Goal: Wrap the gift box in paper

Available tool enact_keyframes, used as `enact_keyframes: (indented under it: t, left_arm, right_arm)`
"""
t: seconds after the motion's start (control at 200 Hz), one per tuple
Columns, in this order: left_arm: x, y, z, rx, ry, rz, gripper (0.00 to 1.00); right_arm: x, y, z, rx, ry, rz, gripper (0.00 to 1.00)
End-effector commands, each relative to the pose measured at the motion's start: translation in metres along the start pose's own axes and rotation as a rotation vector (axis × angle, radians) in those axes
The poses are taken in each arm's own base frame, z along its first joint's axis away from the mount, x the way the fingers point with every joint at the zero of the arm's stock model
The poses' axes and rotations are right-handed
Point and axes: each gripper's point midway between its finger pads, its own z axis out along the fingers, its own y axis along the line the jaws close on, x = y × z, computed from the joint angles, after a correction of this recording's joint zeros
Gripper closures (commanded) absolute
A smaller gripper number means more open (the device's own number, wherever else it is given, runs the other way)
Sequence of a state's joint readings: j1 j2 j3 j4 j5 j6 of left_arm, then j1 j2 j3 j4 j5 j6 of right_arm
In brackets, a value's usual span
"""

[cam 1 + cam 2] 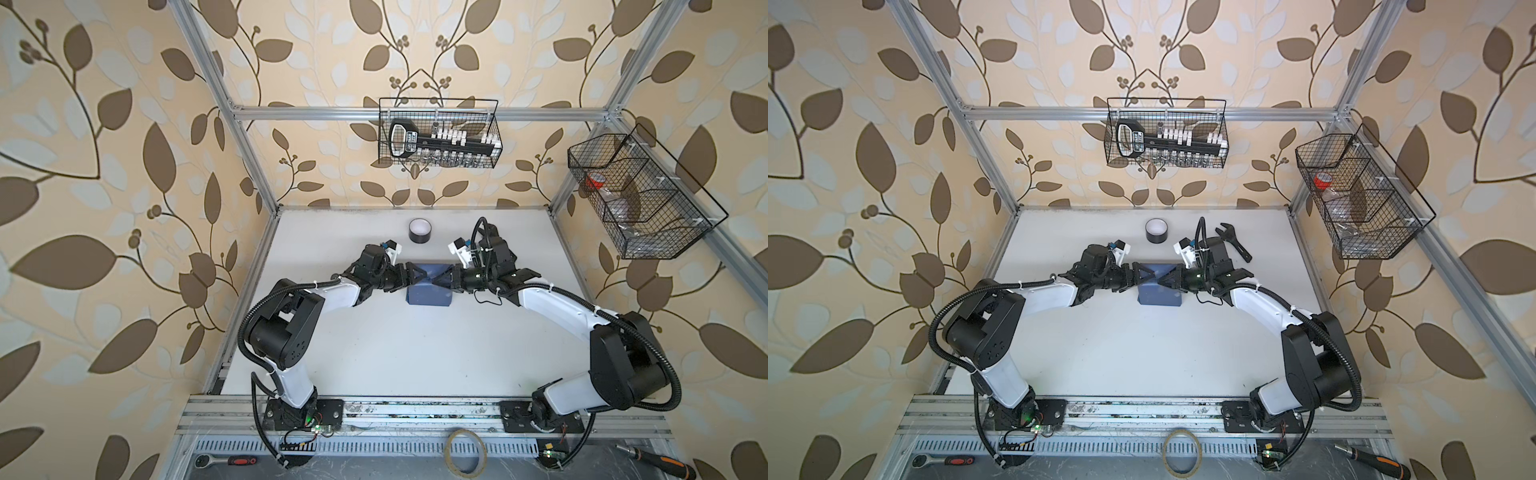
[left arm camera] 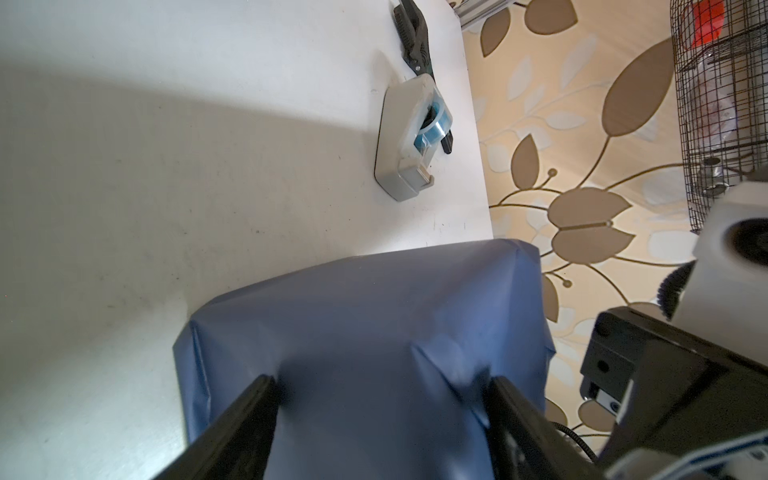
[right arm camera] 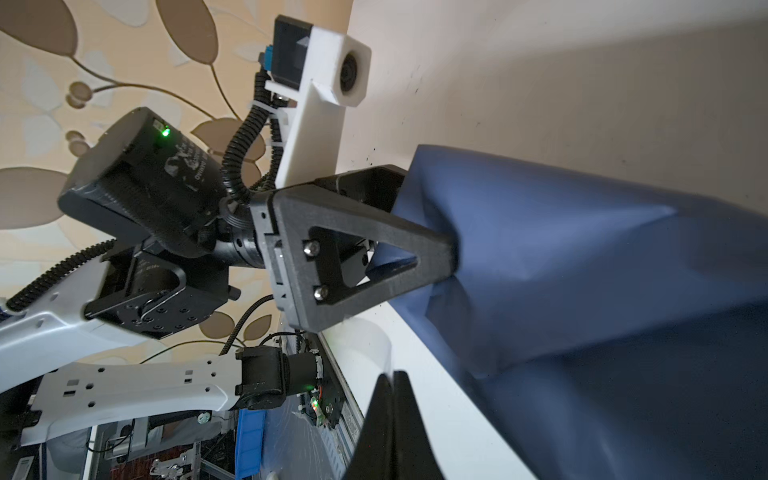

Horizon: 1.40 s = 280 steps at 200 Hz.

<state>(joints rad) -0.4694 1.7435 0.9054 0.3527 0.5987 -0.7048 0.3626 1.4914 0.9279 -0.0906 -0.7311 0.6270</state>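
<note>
Paper [image 1: 428, 293], slate side out, shrouds the gift box mid-table [image 1: 374, 353]. The left gripper [image 2: 384, 399] straddles one end, jaws wide, clamping the paper; the right gripper [image 3: 392, 386], fingers pressed together, sits at the other.

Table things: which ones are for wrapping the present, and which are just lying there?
For the job: paper folded into a parcel; left gripper, jaws clamped on it; right gripper, jaws shut; tape dispenser, probably.
Just lying about: black tape roll; black wrench; wire baskets on the wall.
</note>
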Motion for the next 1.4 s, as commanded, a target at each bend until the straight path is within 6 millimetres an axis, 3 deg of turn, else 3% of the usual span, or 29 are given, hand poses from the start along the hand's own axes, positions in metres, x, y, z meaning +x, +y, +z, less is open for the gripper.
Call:
enact_keyframes:
  t: [0.0,0.49,1.0,1.13,1.395]
  left_arm:
    - [0.039,0.057,0.004,-0.184,0.110,-0.082,0.21]
    - [0.038,0.056,0.004,-0.187,0.109,-0.079,0.21]
    - [0.039,0.058,0.003,-0.196,0.111,-0.075,0.21]
    - [0.039,0.058,0.004,-0.196,0.111,-0.074,0.21]
    - [0.039,0.059,0.005,-0.195,0.112,-0.077,0.21]
  right_arm:
    - [0.000,-0.004,0.000,0.002,0.022,0.007,1.00]
    - [-0.006,-0.023,0.006,0.002,0.019,0.065,1.00]
    - [-0.001,0.008,-0.021,-0.054,-0.019,0.003,1.00]
    - [-0.009,0.013,-0.020,-0.066,-0.027,0.006,1.00]
    - [-0.013,0.002,-0.004,-0.057,-0.005,0.030,1.00]
